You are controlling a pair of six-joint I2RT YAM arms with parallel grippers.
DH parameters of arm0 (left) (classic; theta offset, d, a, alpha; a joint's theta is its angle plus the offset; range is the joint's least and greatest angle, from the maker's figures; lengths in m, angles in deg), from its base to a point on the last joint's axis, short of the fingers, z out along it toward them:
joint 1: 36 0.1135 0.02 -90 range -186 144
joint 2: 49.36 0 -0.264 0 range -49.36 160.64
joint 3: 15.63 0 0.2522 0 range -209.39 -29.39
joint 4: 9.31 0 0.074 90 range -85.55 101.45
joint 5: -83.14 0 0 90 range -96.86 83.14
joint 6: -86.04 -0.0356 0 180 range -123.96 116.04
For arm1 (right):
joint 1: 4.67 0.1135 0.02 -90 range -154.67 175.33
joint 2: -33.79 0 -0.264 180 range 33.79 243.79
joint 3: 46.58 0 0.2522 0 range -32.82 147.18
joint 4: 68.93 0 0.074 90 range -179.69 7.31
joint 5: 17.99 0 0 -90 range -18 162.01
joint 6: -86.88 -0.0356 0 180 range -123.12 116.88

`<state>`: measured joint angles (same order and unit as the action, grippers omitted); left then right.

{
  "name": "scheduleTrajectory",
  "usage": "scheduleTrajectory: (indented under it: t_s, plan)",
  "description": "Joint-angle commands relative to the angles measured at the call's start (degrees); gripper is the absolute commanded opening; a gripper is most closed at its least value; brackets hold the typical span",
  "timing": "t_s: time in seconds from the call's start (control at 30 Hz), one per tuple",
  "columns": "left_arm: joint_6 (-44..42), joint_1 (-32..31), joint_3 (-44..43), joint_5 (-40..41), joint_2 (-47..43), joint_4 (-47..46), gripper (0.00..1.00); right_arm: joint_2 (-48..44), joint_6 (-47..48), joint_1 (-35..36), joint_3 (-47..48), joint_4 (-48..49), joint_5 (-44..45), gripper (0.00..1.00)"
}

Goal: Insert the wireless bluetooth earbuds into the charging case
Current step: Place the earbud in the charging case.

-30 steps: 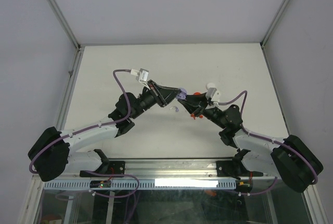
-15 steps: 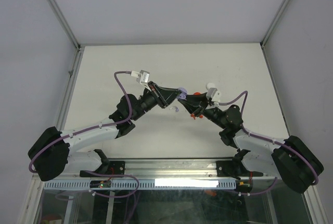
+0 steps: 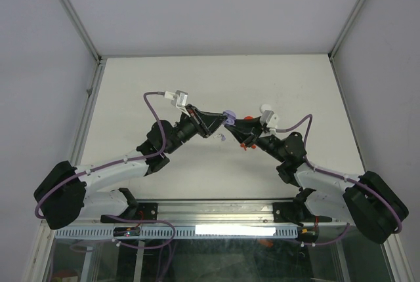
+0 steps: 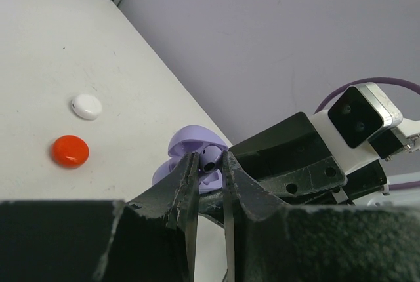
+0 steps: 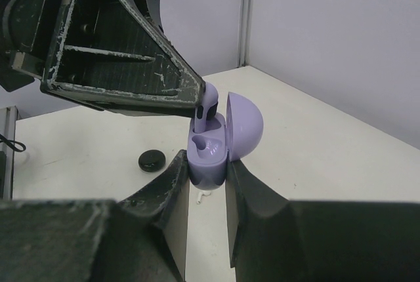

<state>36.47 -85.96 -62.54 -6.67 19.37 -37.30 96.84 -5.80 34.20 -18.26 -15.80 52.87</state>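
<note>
right wrist: left tool [image 5: 196,102] pinches earbud [image 5: 209,98] over case [image 5: 211,155].

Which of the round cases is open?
The lavender case, lid up, held by the right gripper; the red case, white case and black case lie shut.

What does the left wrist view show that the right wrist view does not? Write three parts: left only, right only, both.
Only the left wrist view: a red puck and a white puck lying on the table, plus the right arm's camera.
Only the right wrist view: a black puck on the table, and how the right tool grips the lavender case by its base.
Both: the left tool pinching a lavender earbud at the top of the open case.
</note>
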Motion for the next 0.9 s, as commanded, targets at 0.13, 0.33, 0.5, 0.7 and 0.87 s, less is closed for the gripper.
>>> scheduleTrajectory:
  t_s: [0.13, 0.33, 0.5, 0.7, 0.87]
  plan:
    - [-2.8, -0.5, 0.2, 3.0, -2.2, 2.0, 0.24, -2.1, 0.5, 0.2, 1.9, 4.1, 1.0, 0.08]
    - [-4.3, -0.6, -0.7, 4.1, -3.1, 4.5, 0.30, -2.4, 0.5, 0.2, 2.0, 3.7, 0.3, 0.08]
    - [-5.8, -0.6, -1.9, 4.7, -3.8, 6.9, 0.37, -2.5, 0.2, 0.1, 1.9, 3.7, 0.0, 0.08]
    - [-8.9, -0.5, -3.4, 7.2, -6.9, 12.3, 0.44, -3.1, 0.4, 0.1, 1.5, 3.2, 0.6, 0.08]
    - [-12.4, -0.5, -3.9, 8.5, -9.6, 17.5, 0.51, -4.8, 1.9, 0.1, 1.1, 0.0, 2.8, 0.09]
